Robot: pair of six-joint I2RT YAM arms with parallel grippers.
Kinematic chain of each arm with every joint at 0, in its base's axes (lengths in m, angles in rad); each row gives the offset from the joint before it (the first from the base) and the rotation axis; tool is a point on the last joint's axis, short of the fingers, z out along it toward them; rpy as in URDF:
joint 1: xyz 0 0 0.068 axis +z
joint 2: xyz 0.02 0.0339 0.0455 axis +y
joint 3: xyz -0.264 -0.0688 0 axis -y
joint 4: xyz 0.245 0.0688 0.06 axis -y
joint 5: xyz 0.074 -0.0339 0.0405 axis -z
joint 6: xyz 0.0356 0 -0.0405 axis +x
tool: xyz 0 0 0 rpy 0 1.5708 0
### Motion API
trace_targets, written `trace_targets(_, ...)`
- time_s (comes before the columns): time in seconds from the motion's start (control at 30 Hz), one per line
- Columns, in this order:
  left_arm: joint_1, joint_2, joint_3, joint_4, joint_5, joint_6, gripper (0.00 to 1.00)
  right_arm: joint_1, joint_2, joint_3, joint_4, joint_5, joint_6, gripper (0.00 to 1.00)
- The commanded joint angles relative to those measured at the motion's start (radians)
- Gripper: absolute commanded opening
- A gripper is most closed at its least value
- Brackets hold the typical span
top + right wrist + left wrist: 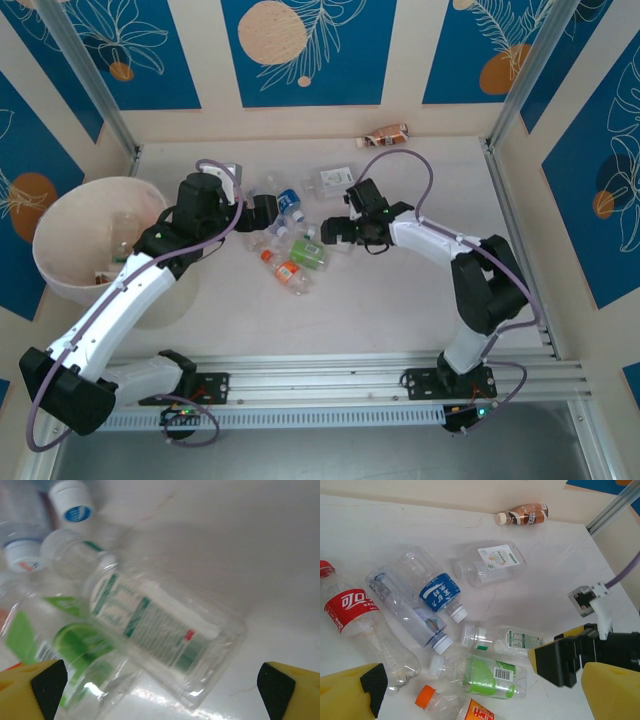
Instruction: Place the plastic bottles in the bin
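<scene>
Several plastic bottles lie in a loose cluster on the white table (pixel 400 300). Among them are a red-label bottle (pixel 360 625), a blue-label bottle (pixel 434 589), a green-label bottle (pixel 487 676), an orange-capped bottle (pixel 447 705) and a clear bottle with a green-and-white label (pixel 507 640). My left gripper (pixel 480 700) (pixel 263 212) hovers open over the cluster, holding nothing. My right gripper (pixel 162 692) (pixel 335 234) is open and low, with the green-and-white bottle (pixel 155 630) lying just ahead between its fingers. The pale bin (pixel 62 288) stands at the left.
A brown bottle (pixel 522 514) (pixel 385 133) lies against the far wall. A flat clear bottle with a white label (pixel 492 564) rests behind the cluster. The left arm reaches past the bin's right side. Walls and metal posts enclose the table.
</scene>
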Motion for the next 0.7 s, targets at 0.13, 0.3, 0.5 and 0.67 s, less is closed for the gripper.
trace_targets(0.13,-0.007,0.012,-0.012,0.015,-0.034,-0.011,1.0,-0.017,-0.074,0.001,-0.019,-0.037,0.432,1.0)
trace_targets(0.3,-0.007,0.021,-0.008,0.009,-0.051,0.0,1.0,-0.014,-0.077,-0.069,0.164,-0.256,0.611,1.0)
trace_targets(0.5,-0.007,0.028,-0.008,-0.011,-0.061,0.009,1.0,0.015,0.001,-0.113,0.307,-0.348,0.724,1.0)
trace_targets(0.67,-0.007,0.019,-0.01,-0.022,-0.078,0.017,1.0,0.004,0.061,-0.082,0.306,-0.307,0.713,1.0)
